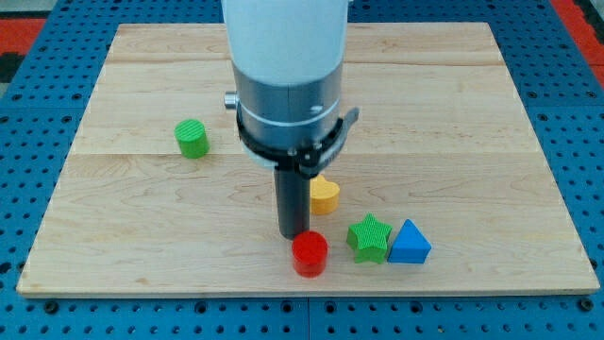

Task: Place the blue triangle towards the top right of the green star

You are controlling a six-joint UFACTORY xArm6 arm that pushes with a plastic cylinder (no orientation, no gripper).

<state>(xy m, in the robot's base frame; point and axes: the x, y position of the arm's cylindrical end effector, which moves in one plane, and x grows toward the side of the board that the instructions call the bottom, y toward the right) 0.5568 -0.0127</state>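
Observation:
The blue triangle [409, 243] lies near the view's bottom, touching the right side of the green star [369, 237]. My tip [292, 233] is to the left of the star, just above the red round block [310, 254] and apart from the triangle. The arm's white and grey body hides the board's upper middle.
A yellow block [325, 194] sits just right of the rod, partly hidden by it. A green cylinder [192, 138] stands at the view's left. The wooden board [491, 113] ends close below the red block and the triangle.

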